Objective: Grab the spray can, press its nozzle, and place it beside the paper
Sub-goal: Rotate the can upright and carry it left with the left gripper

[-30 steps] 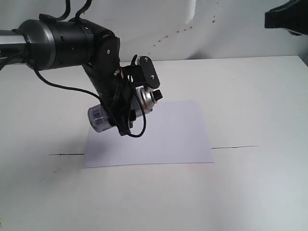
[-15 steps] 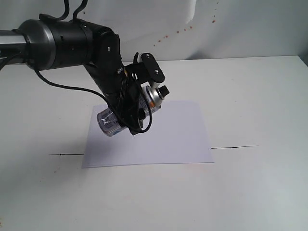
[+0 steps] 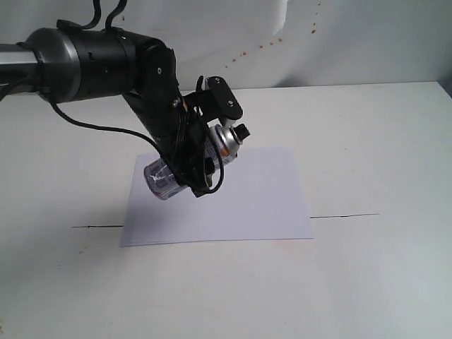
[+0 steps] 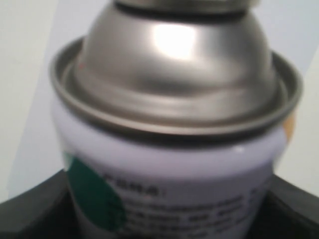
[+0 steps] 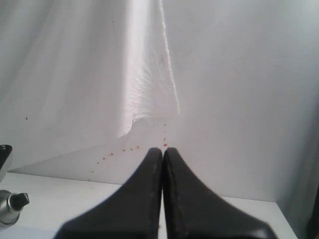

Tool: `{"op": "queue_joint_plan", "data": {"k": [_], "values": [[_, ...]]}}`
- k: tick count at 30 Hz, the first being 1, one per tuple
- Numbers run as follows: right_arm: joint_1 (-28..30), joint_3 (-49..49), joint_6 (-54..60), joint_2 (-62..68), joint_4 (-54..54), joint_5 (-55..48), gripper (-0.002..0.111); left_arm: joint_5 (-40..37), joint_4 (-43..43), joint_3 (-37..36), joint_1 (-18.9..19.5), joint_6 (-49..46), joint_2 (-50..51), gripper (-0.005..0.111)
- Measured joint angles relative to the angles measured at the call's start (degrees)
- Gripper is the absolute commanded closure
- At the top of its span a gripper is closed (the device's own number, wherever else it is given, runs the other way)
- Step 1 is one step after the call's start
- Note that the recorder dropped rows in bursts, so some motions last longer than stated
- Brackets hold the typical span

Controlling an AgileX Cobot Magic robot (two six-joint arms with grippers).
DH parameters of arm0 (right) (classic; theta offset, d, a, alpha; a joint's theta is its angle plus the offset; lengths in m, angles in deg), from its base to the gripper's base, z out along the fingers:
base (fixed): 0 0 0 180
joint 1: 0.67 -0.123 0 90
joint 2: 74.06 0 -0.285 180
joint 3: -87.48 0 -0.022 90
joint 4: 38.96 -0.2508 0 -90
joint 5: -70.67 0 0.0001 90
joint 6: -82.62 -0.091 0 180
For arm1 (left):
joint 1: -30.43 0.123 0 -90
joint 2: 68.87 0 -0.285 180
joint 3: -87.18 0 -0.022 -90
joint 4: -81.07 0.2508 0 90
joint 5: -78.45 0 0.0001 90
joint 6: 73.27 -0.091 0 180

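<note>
Spray can [image 3: 162, 181] is gripped round its body by the left gripper [image 3: 192, 164] and held above the paper [image 3: 261, 201]. Within the last second it has been tilted only slightly more, nozzle [image 3: 242, 131] raised. The right gripper [image 5: 162, 155] is kept closed and empty, far off, so the press is judged still undone.

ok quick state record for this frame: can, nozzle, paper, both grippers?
spray can: held off the table, tilted, over the paper's left part
nozzle: at the high end, nothing seen pressing it
paper: flat on the table
left gripper: shut on the spray can
right gripper: shut, empty, clear of the spray can
</note>
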Motion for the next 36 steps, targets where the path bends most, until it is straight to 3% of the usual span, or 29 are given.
{"op": "queue_joint_plan", "data": {"k": [9,15,21,36], "values": [[0.0,-3.7,0.0,-4.7,-0.1,-0.4,0.108,4.5,-2.8,0.0,0.7,3.0,-5.2,0.107],[0.0,-3.7,0.0,-4.8,-0.1,-0.4,0.108,7.5,-12.3,0.0,4.9,3.3,-8.3,0.107],[0.0,-3.7,0.1,-4.8,-0.1,-0.4,0.108,9.0,-15.4,0.0,7.5,3.2,-10.7,0.107],[0.0,-3.7,0.1,-4.8,-0.1,-0.4,0.108,18.0,-17.6,0.0,7.6,4.5,-15.2,0.107]]}}
